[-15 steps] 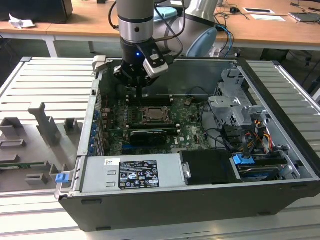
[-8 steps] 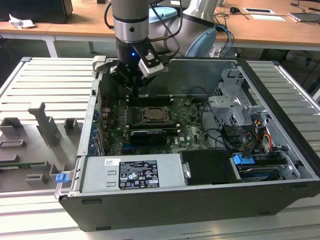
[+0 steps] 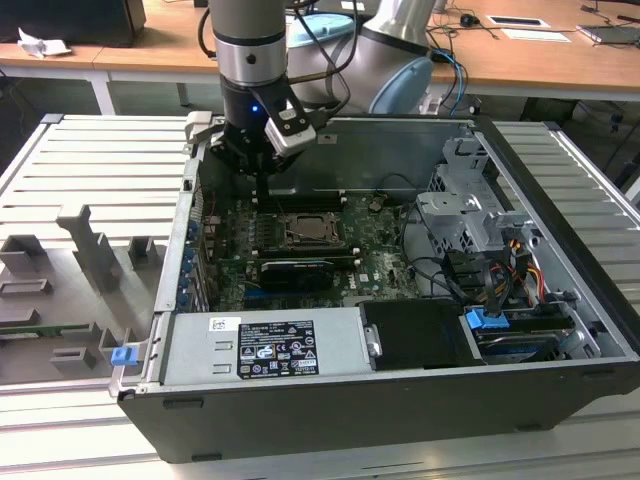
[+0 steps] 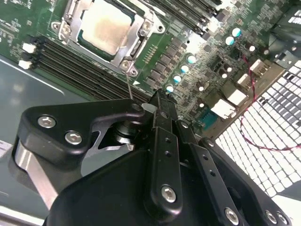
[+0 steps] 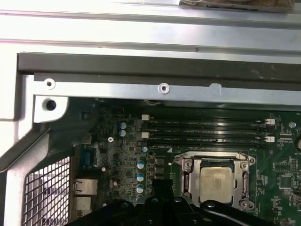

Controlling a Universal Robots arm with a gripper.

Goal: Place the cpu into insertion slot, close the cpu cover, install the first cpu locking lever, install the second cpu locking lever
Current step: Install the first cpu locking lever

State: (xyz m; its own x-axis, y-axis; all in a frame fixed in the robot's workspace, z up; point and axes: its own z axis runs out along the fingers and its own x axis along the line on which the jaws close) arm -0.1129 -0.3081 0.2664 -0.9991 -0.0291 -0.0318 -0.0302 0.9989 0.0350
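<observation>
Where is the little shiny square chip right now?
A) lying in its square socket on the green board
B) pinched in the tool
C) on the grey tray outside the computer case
A: in the first wrist view the cpu lies flat on the green board, with the cpu cover framing it.

Open computer case [image 3: 330, 405] rests on a ribbed grey metal desk [image 3: 90, 165], covering it from the centre out to 3 o'clock in the exterior view. Grey moulded holders [image 3: 88, 248] stand at 9 o'clock, a small blue clip [image 3: 123, 355] at 8 o'clock, just beside the case.
</observation>
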